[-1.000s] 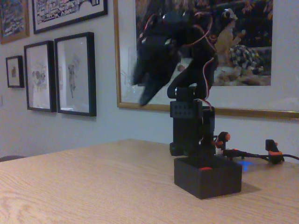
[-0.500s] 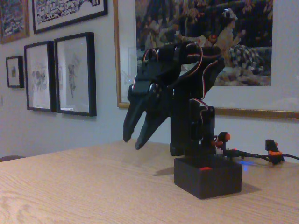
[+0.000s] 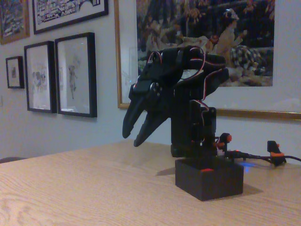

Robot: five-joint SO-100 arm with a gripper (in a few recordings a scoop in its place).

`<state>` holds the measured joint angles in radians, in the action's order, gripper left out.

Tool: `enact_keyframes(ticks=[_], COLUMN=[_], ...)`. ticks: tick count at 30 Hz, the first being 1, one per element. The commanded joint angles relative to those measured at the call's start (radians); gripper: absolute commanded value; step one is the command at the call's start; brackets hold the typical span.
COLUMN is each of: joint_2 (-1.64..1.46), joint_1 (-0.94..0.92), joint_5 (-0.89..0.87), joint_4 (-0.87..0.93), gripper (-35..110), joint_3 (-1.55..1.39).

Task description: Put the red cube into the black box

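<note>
The black box sits low on the wooden table at the right of the fixed view. A sliver of the red cube peeks over its rim, inside it. My black gripper hangs in the air to the left of the box and well above the table, pointing down and left. Its two fingers stand slightly apart with nothing between them. The arm's upright body rises just behind the box.
Orange-red knobs and black cables lie on the table behind and right of the box. Framed pictures hang on the wall behind. The wooden tabletop stretches wide to the left and front.
The arm has swung down from a raised, blurred pose to a lower one, with the gripper now left of the box. In the last half second it barely shifted.
</note>
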<state>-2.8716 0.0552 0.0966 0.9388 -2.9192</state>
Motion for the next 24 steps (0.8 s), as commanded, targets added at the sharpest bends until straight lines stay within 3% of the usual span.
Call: enact_keyframes(ticks=[1,24], joint_2=[-0.015,-0.074], joint_1=[0.009,-0.015], joint_5=[0.012,0.021], joint_4=[0.029,0.067], gripper=[12,11], joint_3=[-0.003,-0.015])
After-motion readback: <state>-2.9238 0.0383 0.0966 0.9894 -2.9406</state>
